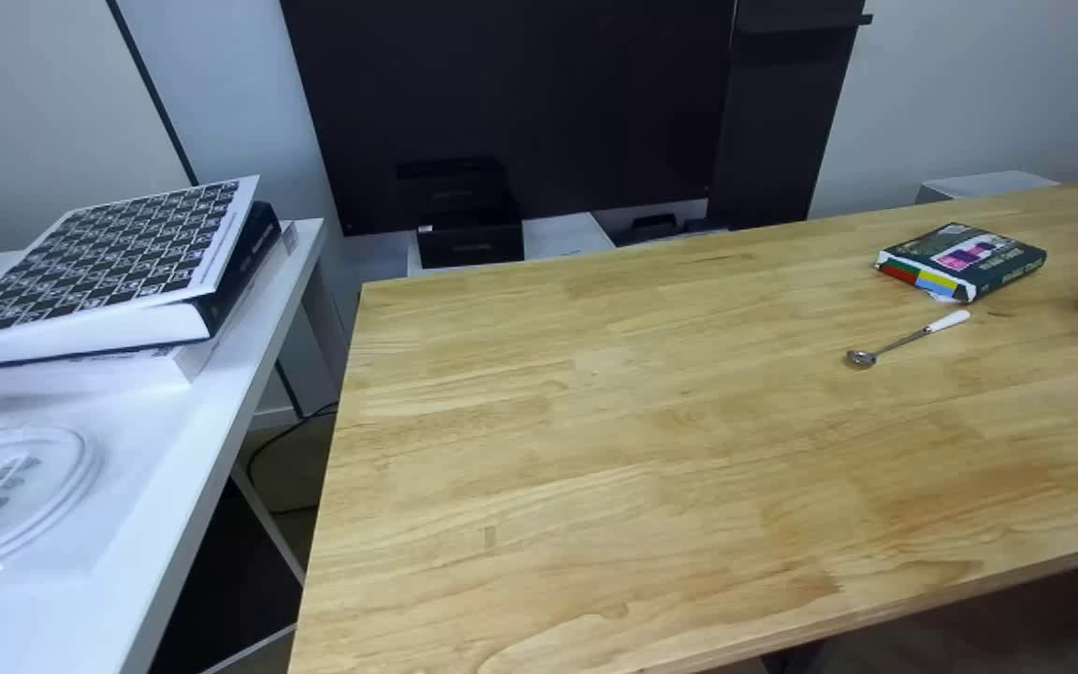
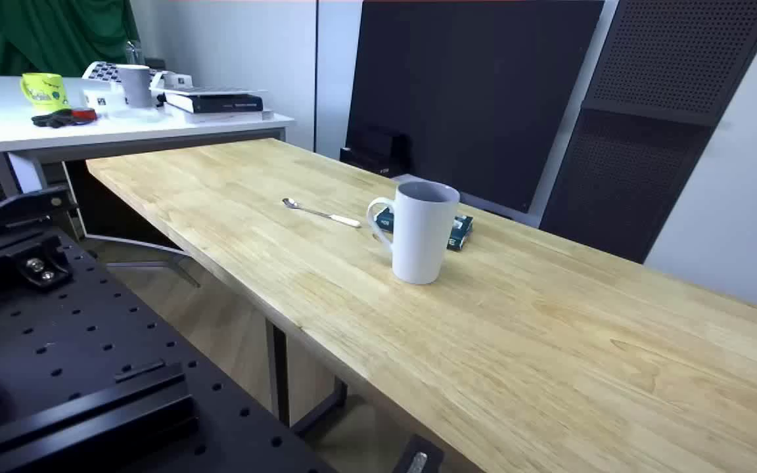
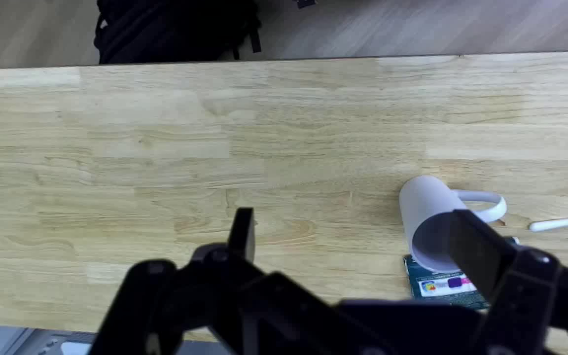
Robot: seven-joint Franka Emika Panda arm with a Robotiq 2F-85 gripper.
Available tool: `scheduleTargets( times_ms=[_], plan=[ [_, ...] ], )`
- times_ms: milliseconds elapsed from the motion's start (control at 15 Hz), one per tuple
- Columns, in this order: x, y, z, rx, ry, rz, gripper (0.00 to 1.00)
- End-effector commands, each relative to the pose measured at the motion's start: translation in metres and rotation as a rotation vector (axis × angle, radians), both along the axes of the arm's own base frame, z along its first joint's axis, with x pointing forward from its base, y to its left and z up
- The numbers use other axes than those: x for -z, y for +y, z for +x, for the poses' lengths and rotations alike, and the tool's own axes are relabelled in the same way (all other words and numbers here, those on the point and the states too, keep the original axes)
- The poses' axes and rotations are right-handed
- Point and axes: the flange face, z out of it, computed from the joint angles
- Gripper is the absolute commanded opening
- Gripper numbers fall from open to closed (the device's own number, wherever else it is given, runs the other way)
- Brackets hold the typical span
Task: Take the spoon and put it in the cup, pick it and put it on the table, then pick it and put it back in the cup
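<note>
Spoon lies flat on the tbl, silvery metal, white handle end pointing toward the cup. Tbl's lt-brown wood, joined planks, grain showing. Cup's upright, white, tall; in an exterior view it partly blocks the dk-green box near the spoon. Gripper in wrist view: jaws spread wide, one finger masking part of cup's mouth. Farther out: white side tbl w/ books, big blk panel, green curtain.
</note>
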Motion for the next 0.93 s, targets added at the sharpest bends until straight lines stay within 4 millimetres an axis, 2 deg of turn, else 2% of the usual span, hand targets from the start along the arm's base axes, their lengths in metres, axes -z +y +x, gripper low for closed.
scheduleTargets(
  times_ms=[0, 133, 200, 867],
  plan=[
    [-0.0002, 0.0001, 0.0, 0.0, 0.001, 0.001, 1.0],
    [0.0039, 0.0068, -0.001, -0.027, 0.002, 0.017, 1.0],
    [0.0016, 0.0007, -0.0006, -0.001, 0.005, 0.003, 1.0],
    [0.0048, 0.0045, -0.0003, -0.021, 0.011, 0.009, 1.0]
  ],
)
